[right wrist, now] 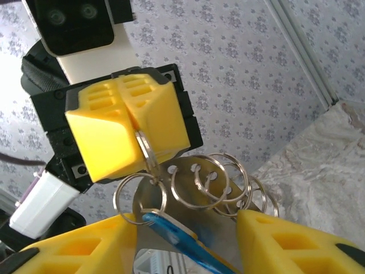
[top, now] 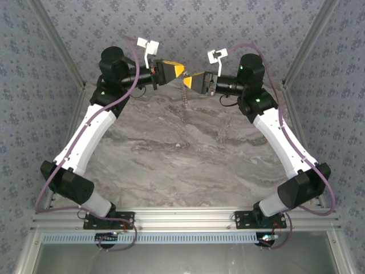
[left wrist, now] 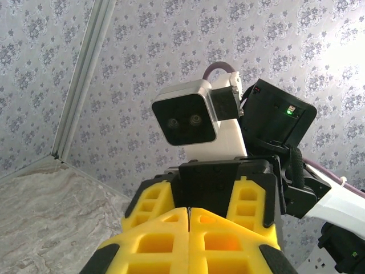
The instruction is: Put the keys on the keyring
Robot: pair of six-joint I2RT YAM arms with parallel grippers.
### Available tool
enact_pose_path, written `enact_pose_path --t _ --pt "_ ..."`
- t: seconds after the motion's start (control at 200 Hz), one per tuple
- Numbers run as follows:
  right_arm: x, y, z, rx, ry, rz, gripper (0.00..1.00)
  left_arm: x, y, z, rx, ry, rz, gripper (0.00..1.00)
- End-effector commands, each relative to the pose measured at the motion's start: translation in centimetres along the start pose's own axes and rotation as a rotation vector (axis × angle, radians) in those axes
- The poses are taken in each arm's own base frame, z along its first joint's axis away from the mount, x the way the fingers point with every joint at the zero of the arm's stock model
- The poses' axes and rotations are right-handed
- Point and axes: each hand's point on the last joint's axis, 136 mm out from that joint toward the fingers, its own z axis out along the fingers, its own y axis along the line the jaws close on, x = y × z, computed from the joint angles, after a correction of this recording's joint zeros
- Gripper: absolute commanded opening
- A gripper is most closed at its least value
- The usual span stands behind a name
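Up at the surface's [top: 171, 149] far edge, we saw the left pincer [right wrist: 136, 134] clamped on the keyring [right wrist: 146, 153]; the right pincer [right wrist: 188, 246] straddled the blue key [right wrist: 171, 227], grip we couldn't tell

- I'm working in a lab-style robot test booth.
- Aluminium frame posts [top: 308, 43] hold floral-patterned wall panels [top: 182, 23] around my marble-look tabletop [top: 171, 154].
- An extruded rail [top: 182, 217] with slotted cable ducting [top: 182, 237] carries both arm bases [top: 108, 220].

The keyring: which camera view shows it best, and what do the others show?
Right wrist: the keyring shows close up as linked rings, one pinched in the left gripper. Top external shows it as a tiny dangling strand.
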Motion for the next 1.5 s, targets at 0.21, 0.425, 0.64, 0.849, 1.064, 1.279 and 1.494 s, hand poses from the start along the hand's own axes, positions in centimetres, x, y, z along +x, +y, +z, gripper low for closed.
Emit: enact_pose_path --t 0.21,0.425,0.64,0.849,1.064,1.279,1.494 --pt "0.0 1.8 -0.3 -0.053 0.007 -0.01 0.12 -1.7 -2.0 -0.2 0.034 -0.029 0.066 0.0" --pt "0.5 1.6 -0.3 -0.035 0.016 -0.001 0.0 -2.1 -1.7 -0.5 -0.005 -0.056 0.077 0.0" --pt "1.0 1.2 0.7 -0.02 0.025 0.014 0.0 -2.1 -1.5 -0.9 -0.035 -0.087 0.083 0.0" --pt "1.0 1.1 2.1 -0.027 0.024 0.02 0.0 -1.7 -1.6 -1.0 -0.042 -0.094 0.075 0.0" --pt "0.8 0.0 2.3 0.007 -0.004 0.049 0.0 -1.4 -1.6 -1.2 -0.049 -0.1 0.067 0.0" --pt "0.7 -0.2 2.1 -0.003 -0.013 0.076 0.29 -1.3 -1.2 -1.3 -0.065 -0.109 0.064 0.0" --pt "-0.9 -0.4 -2.3 0.031 -0.122 0.101 0.51 -1.6 -0.8 -1.6 -0.077 -0.124 0.059 0.0"
